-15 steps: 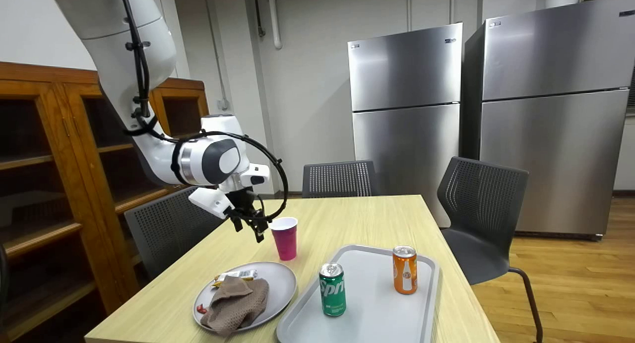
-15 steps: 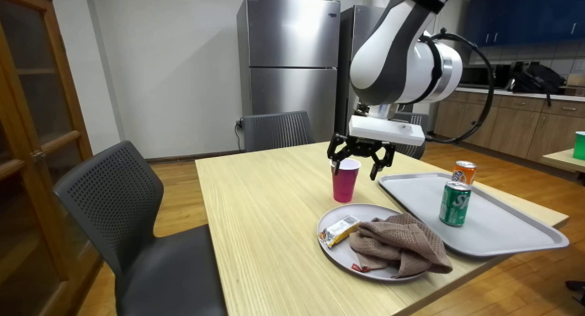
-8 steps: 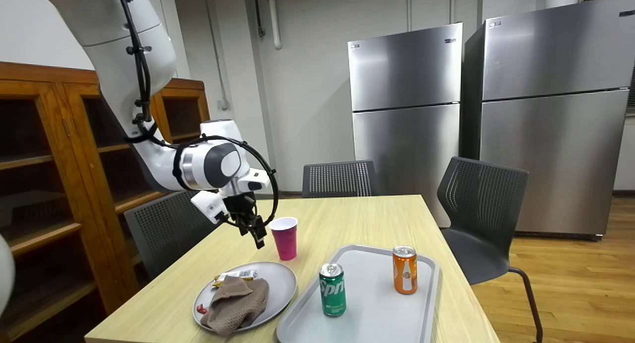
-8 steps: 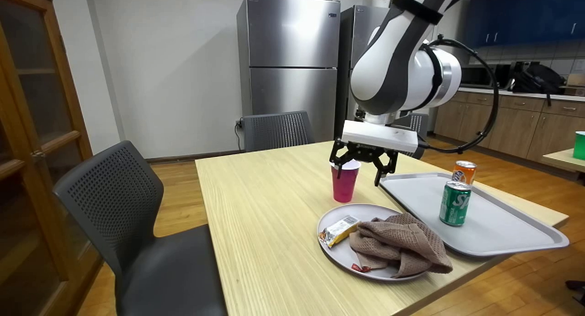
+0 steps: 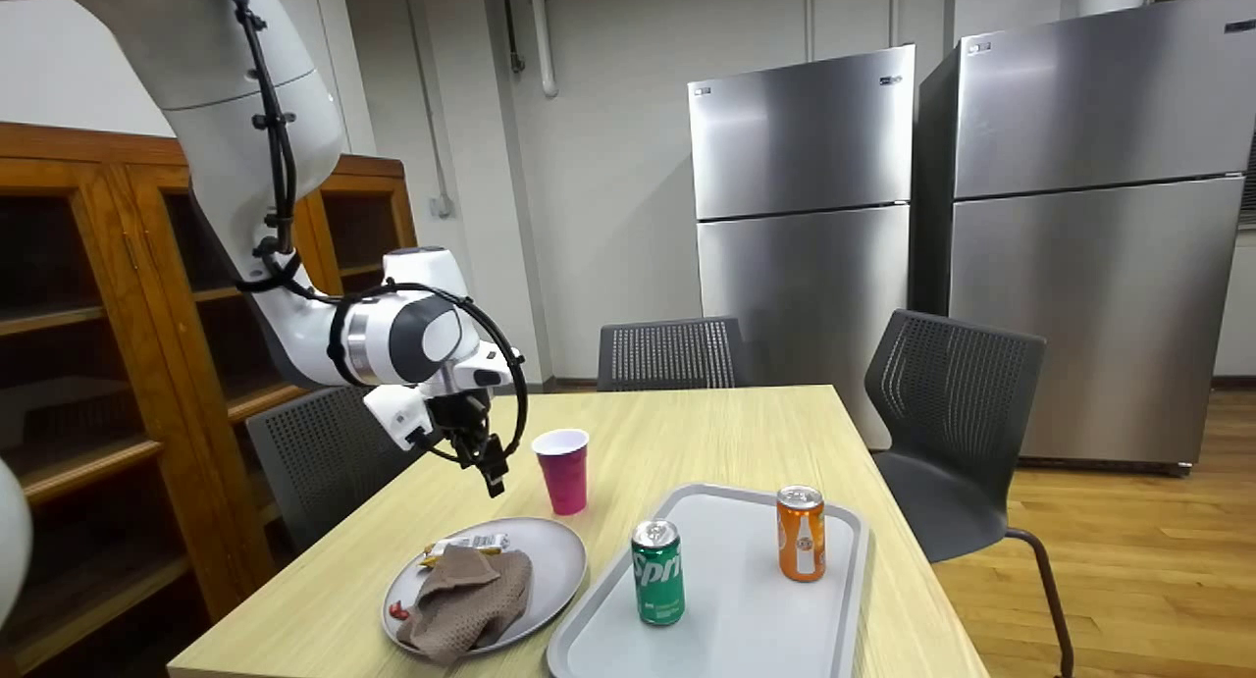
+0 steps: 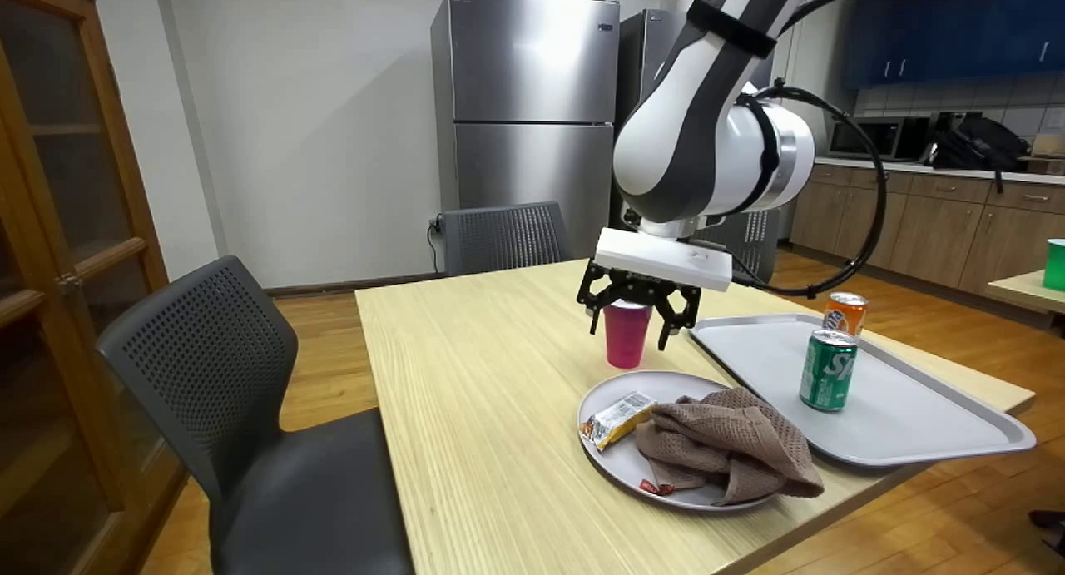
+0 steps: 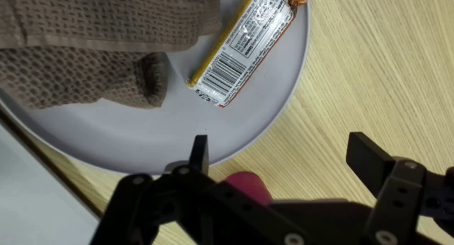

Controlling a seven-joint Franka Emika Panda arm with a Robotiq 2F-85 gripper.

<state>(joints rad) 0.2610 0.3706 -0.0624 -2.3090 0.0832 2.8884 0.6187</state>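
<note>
My gripper (image 6: 628, 336) is open and holds nothing, its black fingers spread wide above the table. In the wrist view the gap of the gripper (image 7: 278, 145) lies over the plate's edge and bare wood. Behind it in an exterior view stands an upright magenta cup (image 6: 626, 346); in the wrist view the cup (image 7: 248, 184) is mostly covered by the gripper's linkage. A grey plate (image 5: 561, 550) bears a crumpled brown cloth (image 6: 740, 442), a snack bar in a white and yellow wrapper (image 7: 241, 46), and a small red wrapper (image 6: 657, 488).
A grey tray (image 5: 731, 609) beside the plate holds an upright green Sprite can (image 5: 658, 575) and an orange can (image 5: 801, 536). Dark chairs (image 6: 216, 375) stand around the table. A wooden cabinet (image 5: 147, 364) is behind the arm, with steel refrigerators (image 5: 805, 217) farther back.
The arm has come lower and shifted left in both exterior views, away from the cup in one of them. The gripper has stayed open. Objects on the table have not moved.
</note>
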